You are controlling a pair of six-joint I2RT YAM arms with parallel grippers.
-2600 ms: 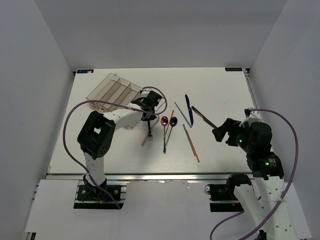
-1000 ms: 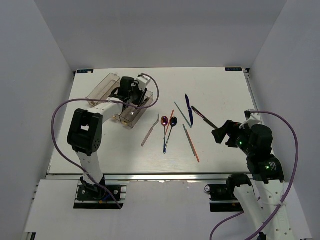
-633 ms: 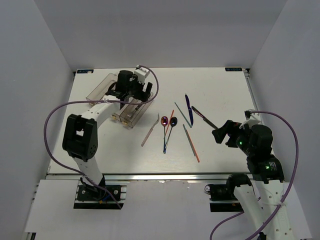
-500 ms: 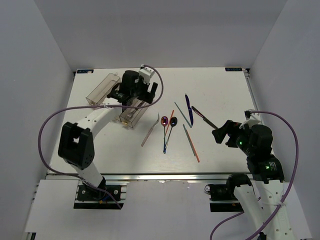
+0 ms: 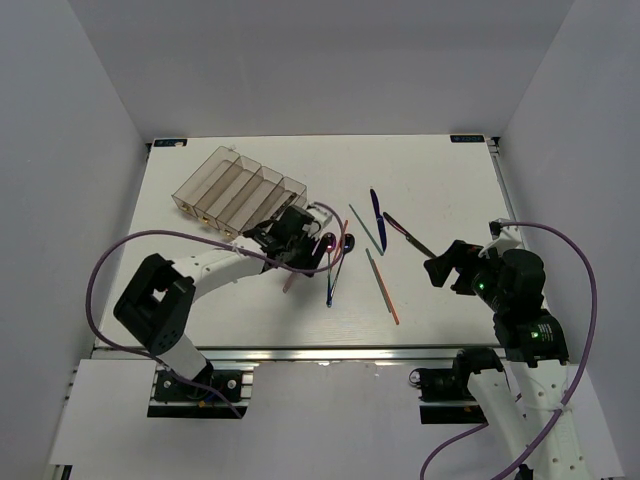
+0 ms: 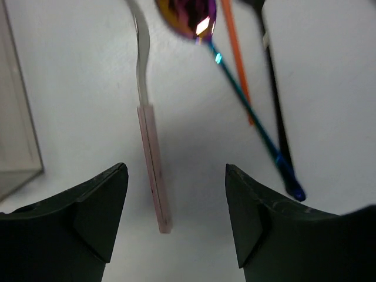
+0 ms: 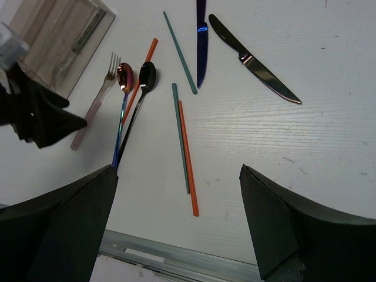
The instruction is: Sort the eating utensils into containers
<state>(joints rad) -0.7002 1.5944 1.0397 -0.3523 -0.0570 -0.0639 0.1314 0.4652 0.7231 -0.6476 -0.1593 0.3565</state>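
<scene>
The fork point(image 6: 150, 158) lies flat on the white bench point(image 5: 450, 170), near the tray point(image 5: 240, 185), beside the spoons point(image 7: 125, 76). Over it hangs the left claw point(image 6: 176, 197), released, fingers either side. The right claw point(image 5: 441, 266) hovers released near the right edge, with bare bench around it. White walls point(image 5: 300, 60) close three sides.

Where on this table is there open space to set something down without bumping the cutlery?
The table is bare in the far right corner, beyond the blue knife and dark knife, and between the chopsticks and the near edge. The middle is crowded: spoons, fork and the open left gripper cluster beside the tray.
</scene>
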